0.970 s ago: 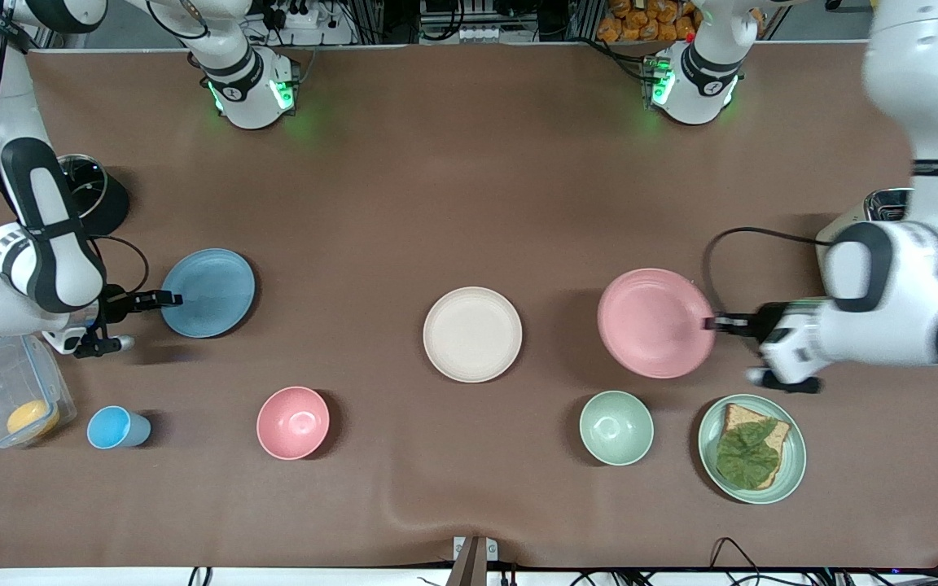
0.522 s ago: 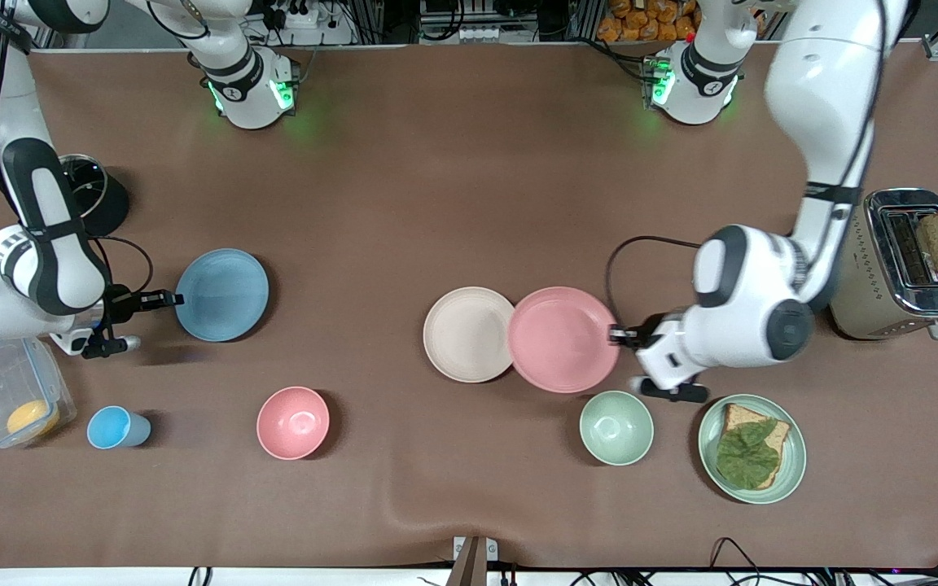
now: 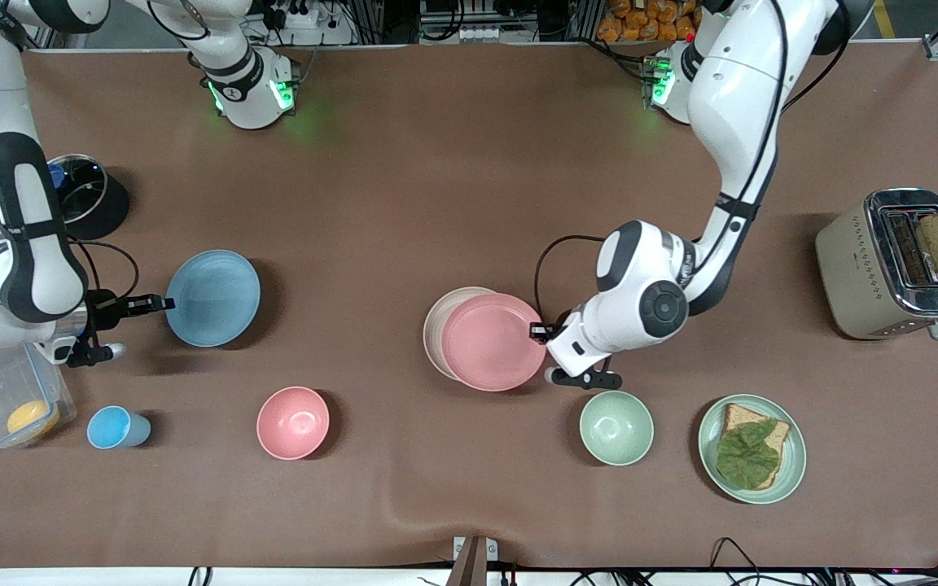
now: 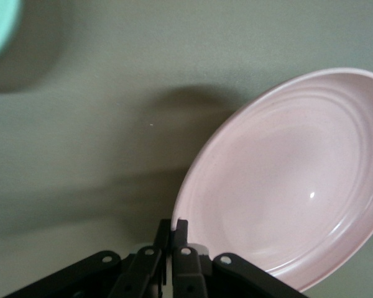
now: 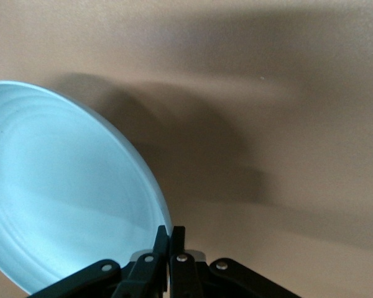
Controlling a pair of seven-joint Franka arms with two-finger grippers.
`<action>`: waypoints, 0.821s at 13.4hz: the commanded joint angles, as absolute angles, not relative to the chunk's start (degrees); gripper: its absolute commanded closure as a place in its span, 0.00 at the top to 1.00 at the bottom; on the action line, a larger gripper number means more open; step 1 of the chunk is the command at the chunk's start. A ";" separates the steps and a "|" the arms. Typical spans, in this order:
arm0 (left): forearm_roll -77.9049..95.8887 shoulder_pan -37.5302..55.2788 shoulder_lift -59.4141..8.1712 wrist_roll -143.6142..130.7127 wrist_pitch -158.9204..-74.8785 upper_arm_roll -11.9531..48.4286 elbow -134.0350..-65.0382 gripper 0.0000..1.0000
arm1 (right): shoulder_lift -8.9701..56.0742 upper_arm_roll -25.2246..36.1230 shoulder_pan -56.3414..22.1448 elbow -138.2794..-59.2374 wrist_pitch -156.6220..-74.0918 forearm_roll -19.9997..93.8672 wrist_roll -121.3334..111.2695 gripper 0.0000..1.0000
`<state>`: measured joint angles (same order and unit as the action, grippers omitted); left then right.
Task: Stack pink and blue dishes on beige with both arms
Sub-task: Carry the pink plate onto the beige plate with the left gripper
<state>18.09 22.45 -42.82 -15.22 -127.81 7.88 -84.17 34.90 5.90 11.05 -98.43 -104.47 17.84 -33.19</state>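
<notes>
Both arms reach low, left end effector (image 3: 536,331) and right end effector (image 3: 166,303) clamped.

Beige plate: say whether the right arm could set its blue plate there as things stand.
Probably not directly: the pink plate, held by the left gripper, covers most of the beige plate. The blue plate could go on top.

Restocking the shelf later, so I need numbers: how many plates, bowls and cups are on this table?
Plates: 4 (pink plate, blue plate, beige plate, green plate)
Bowls: 2 (pink bowl, green bowl)
Cups: 1 (blue cup)
Total: 7
</notes>
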 commanded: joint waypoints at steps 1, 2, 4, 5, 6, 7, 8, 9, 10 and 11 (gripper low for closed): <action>19.25 24.26 -45.08 -17.14 -129.98 7.12 -82.44 0.00 | 35.16 5.98 10.64 -96.51 -102.14 18.28 -32.52 0.00; 19.25 24.34 -45.26 -17.57 -130.69 7.21 -82.44 0.00 | 35.07 5.98 10.46 -96.24 -101.52 18.28 -32.35 0.00; 18.81 25.48 -45.35 -18.02 -130.87 7.12 -82.70 0.00 | 35.07 5.98 10.28 -95.36 -100.64 18.02 -31.12 0.00; 18.72 25.58 -45.70 -18.10 -130.87 7.12 -82.79 0.00 | 35.07 6.06 10.02 -95.10 -100.37 17.93 -30.94 0.00; 18.81 25.66 -45.88 -18.98 -130.87 7.12 -82.79 0.00 | 35.07 6.06 9.85 -94.84 -100.11 17.93 -30.85 0.00; 18.63 26.10 -45.70 -20.12 -130.87 7.12 -82.79 0.13 | 35.07 6.06 9.84 -94.22 -99.59 17.67 -30.41 0.00; 18.55 26.54 -45.62 -20.39 -130.87 7.03 -82.79 0.93 | 34.98 6.06 9.58 -93.61 -98.80 17.41 -29.98 0.00; 17.85 26.63 -45.09 -20.13 -130.87 7.03 -82.79 1.00 | 34.98 6.06 9.23 -92.91 -97.83 17.14 -29.01 0.00; 16.28 26.46 -44.39 -20.30 -130.61 7.03 -82.79 1.00 | 34.98 6.06 8.62 -91.77 -96.69 16.62 -27.79 0.00; 15.04 26.02 -43.43 -20.65 -130.08 7.03 -82.88 1.00 | 34.98 6.06 7.83 -90.37 -95.46 16.52 -26.03 0.00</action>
<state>17.39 25.78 -45.12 -18.96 -130.75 7.83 -83.28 34.91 5.89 9.45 -93.48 -98.35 17.60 -29.48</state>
